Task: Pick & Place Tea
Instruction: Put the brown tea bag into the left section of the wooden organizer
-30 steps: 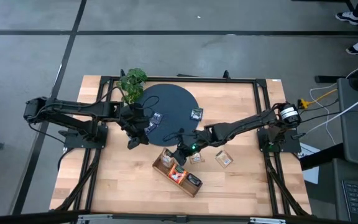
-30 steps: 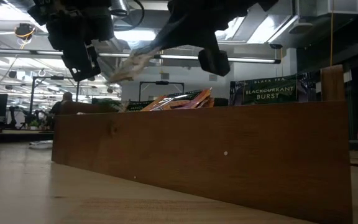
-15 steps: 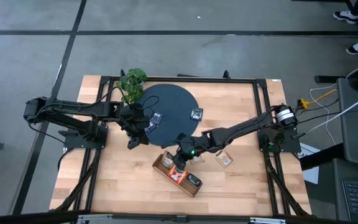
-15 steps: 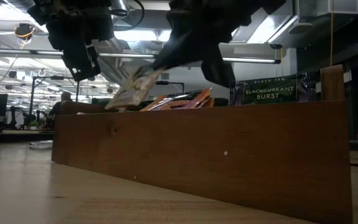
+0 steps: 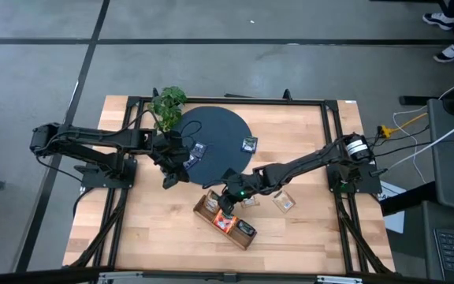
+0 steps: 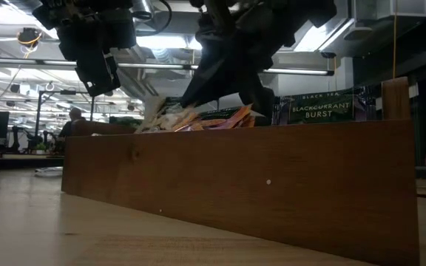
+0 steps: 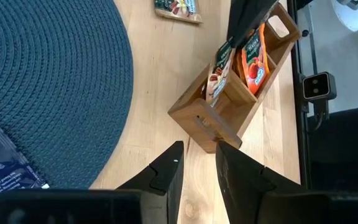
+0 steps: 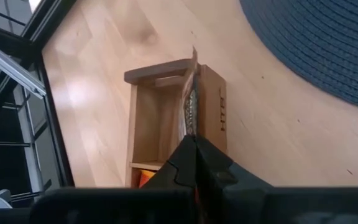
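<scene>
A beige-green tea sachet (image 7: 219, 67) hangs edge-on (image 8: 191, 102) over the end compartment of the wooden tray (image 5: 225, 220), with my right gripper (image 5: 227, 200) shut on it. The middle compartment holds red-orange sachets (image 7: 254, 57), and a dark "Blackcurrant" sachet (image 6: 319, 108) stands in the far one. My left gripper (image 7: 197, 163) hovers open at the near-left edge of the dark round mat (image 5: 215, 134), nothing between its fingers. Three sachets (image 5: 198, 150) (image 5: 248, 143) lie flat on the mat, and two more (image 5: 284, 202) (image 5: 248, 201) lie on the table right of the tray. My right gripper pinches the sachet's upper edge (image 8: 192, 129) between its two shut fingers (image 8: 184, 163). The fingers slant down from the table's right side. The sachet hangs upright below them, its lower end (image 7: 213, 93) inside the tray's end compartment; whether it touches the bottom I cannot tell.
A leafy green plant (image 5: 168, 105) stands at the mat's far-left edge. A blue sachet (image 7: 2, 168) lies on the mat close to my left gripper. Bare wood spreads along the near edge and the near-left corner of the table (image 5: 144, 229).
My right gripper has gone down toward the tray with the beige-green sachet. The sachet, earlier held clear above the tray's rim, now dips into the end compartment.
</scene>
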